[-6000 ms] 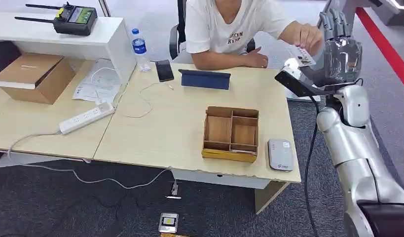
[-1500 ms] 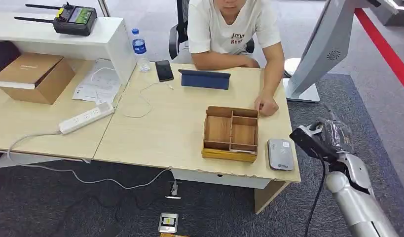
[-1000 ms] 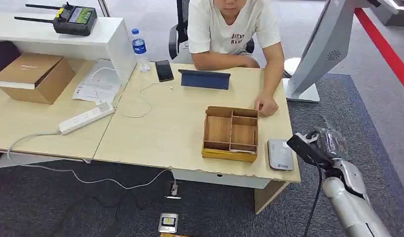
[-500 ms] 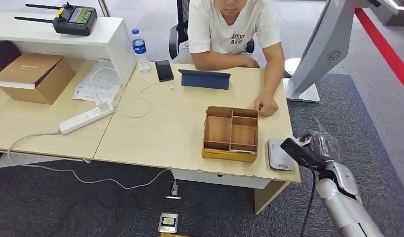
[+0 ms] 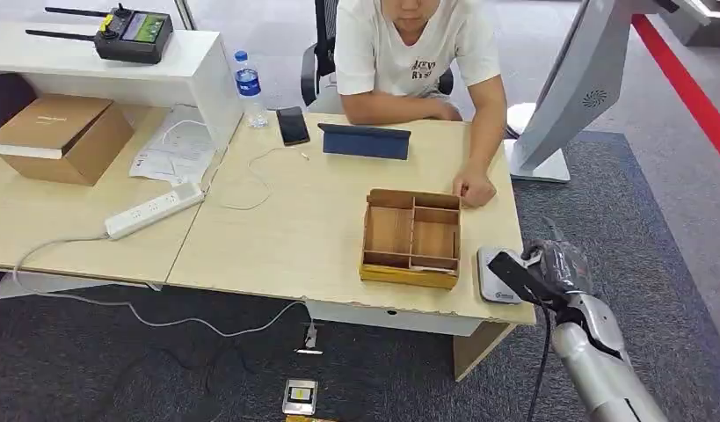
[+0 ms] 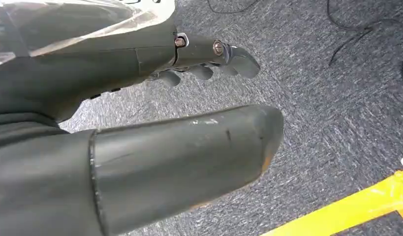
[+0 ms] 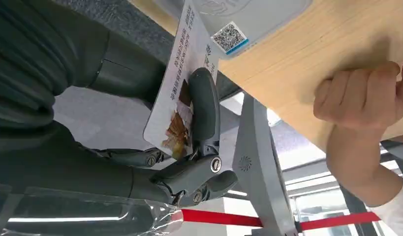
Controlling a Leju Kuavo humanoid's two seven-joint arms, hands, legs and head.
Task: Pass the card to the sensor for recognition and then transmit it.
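Head view: right robot hand (image 5: 558, 264) with card (image 7: 182, 83) nearer sensor (image 5: 498, 274)

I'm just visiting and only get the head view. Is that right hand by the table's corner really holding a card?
Observer: Yes. In the right wrist view the right hand holds a printed card, with a finger across its face.
Visitor: Has it reached the sensor?
Observer: There the card's end overlaps the sensor beside its QR sticker. I cannot tell if they touch.
Visitor: What about the other hand?
Observer: The left wrist view shows the left hand holding nothing, above grey carpet.
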